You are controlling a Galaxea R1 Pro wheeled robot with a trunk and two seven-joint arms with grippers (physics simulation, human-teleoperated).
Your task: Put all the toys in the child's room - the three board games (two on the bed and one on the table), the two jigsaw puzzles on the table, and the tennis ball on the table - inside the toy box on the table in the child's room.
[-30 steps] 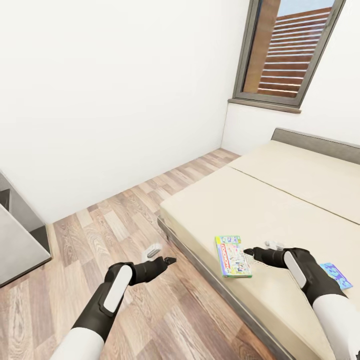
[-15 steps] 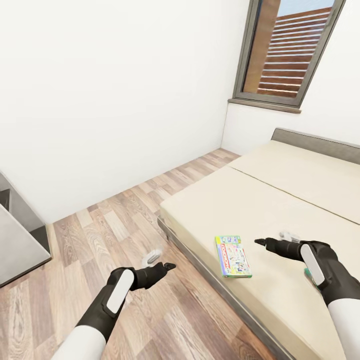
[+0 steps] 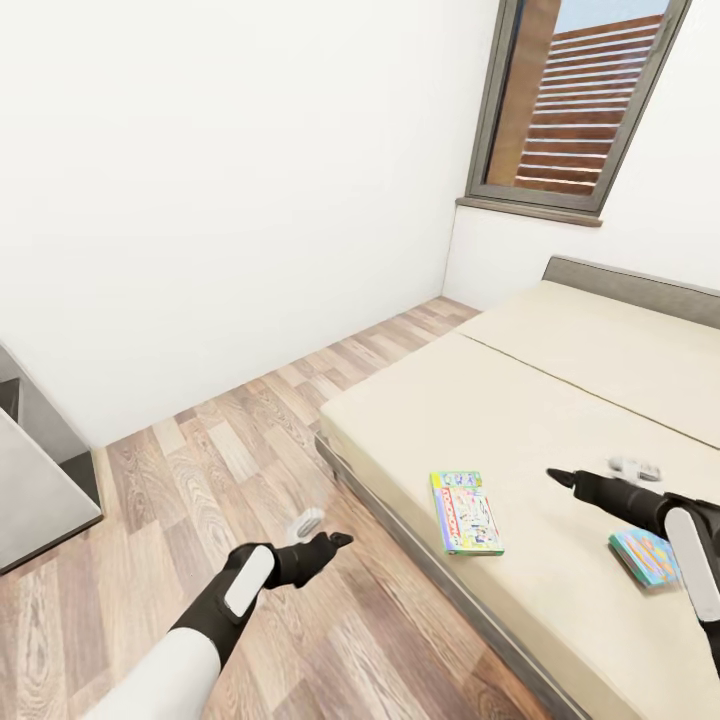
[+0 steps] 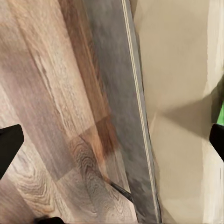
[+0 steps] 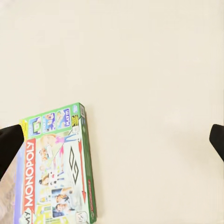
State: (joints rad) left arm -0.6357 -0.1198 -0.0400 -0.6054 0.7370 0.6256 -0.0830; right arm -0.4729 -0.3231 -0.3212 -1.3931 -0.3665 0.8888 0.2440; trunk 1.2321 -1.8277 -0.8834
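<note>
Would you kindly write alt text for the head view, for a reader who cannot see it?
Two board games lie on a cream bed: a green-edged box near the mattress edge and a blue one beside the open right gripper. The open left gripper hovers over the wood floor.

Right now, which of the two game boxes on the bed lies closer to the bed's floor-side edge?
The green-bordered Monopoly box lies closer to that edge; the smaller teal box sits further in on the bed, beside the right gripper.

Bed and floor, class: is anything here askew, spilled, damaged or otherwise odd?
Nothing stands out. Two board games lie flat and closed on the bed: the Monopoly box near its edge, a smaller blue box beside the right arm. Nothing is spilled or damaged.
</note>
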